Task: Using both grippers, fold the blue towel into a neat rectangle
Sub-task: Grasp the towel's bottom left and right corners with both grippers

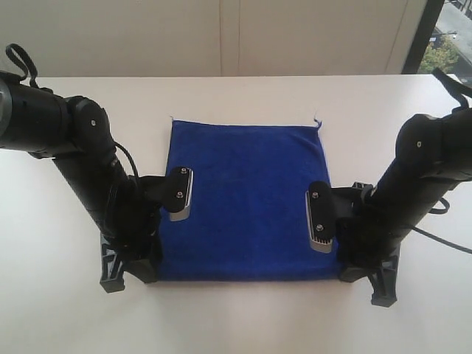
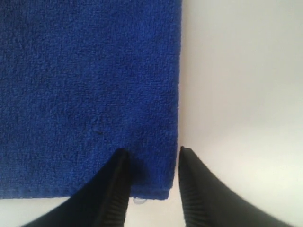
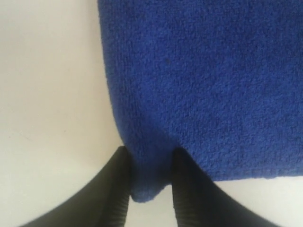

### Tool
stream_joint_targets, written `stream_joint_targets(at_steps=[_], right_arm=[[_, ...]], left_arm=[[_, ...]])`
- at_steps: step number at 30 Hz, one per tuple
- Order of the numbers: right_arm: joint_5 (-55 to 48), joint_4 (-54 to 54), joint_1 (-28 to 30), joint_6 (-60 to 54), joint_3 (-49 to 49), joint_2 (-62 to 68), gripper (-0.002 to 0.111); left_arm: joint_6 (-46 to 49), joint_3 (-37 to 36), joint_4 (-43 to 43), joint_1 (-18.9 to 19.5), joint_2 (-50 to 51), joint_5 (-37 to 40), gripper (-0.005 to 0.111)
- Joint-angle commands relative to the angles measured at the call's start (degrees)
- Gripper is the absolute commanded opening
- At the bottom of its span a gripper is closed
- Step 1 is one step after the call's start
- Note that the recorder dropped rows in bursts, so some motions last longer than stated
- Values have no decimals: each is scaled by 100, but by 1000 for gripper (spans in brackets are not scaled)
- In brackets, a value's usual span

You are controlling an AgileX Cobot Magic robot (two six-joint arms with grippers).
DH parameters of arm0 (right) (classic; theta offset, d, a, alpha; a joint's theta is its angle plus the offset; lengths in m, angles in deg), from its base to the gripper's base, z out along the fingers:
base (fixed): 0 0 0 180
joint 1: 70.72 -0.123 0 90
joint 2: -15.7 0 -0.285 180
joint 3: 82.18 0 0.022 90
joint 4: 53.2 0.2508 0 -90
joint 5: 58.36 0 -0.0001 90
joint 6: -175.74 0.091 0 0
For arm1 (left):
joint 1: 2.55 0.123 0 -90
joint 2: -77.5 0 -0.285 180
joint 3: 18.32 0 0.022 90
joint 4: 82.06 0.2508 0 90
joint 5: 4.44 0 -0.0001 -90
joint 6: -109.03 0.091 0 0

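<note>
The blue towel point(image 1: 247, 199) lies flat on the white table point(image 1: 236, 321) at centre frame, its far edge toward the top. The left gripper point(image 2: 152, 150) stands narrowly parted astride the towel's lower-left corner. The right gripper point(image 3: 149, 150) straddles the lower-right corner, cloth filling its gap, grip unclear. The fold likely runs straight up-frame.

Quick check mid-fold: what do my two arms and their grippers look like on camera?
Both arms are matte black, built of thick rounded links with small screws at the joints. The left arm and right arm each carry a silver-grey oblong camera module and trail black cables. The left gripper and right gripper have black tapered fingers with ribbed inner faces.
</note>
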Motion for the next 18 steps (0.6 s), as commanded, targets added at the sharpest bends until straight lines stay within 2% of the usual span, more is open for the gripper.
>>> stream_joint_targets(at_steps=[1,4,8,11,18], right_arm=[[-50,37,3,-51,-19,19,26],[-50,37,3,-51,-19,19,26],[-50,37,3,-51,-19,19,26],[-50,37,3,-51,-19,19,26],[-50,37,3,-51,-19,19,26]], left_arm=[[11,-42,-64,-16,-20,248,27],[22,-42,-64,-16,-17,303,30],[22,-42,-64,-16,-17,308,46],[22,-42,-64,-16,-17,308,52],[22,-42,-64,-16,196,307,52]])
